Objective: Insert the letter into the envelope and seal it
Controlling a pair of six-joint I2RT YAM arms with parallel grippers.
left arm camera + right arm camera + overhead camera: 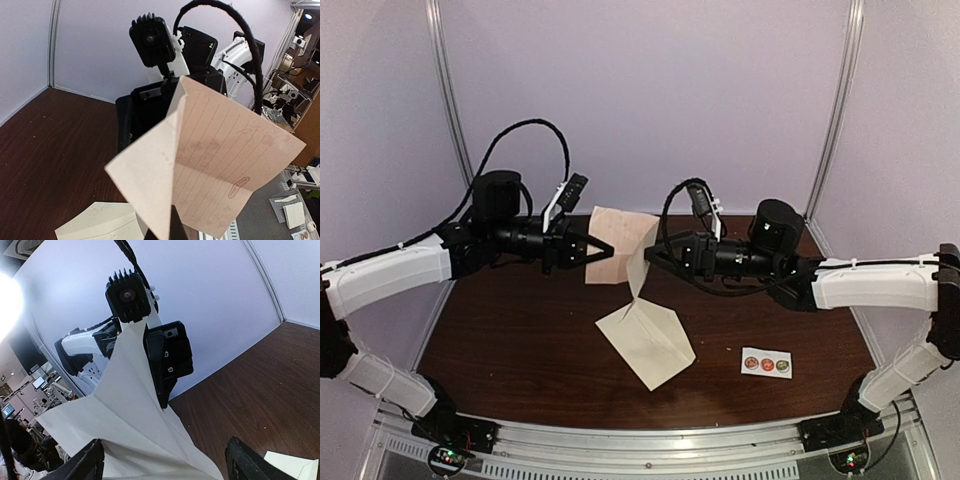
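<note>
**Operator:** Where is the envelope?

**Describer:** The cream envelope (645,340) lies flat on the dark counter (520,340), lower centre of the overhead view. A small sticker strip (766,363) sits to its right.

**Operator:** And the letter (620,235)?

**Describer:** Your left end effector (605,251) is clamped shut on it. It is a pinkish creased sheet, lifted off the counter at mid-frame. Your right end effector (650,256) is wide open, with the letter's right edge between its jaws, unpinched.
</note>
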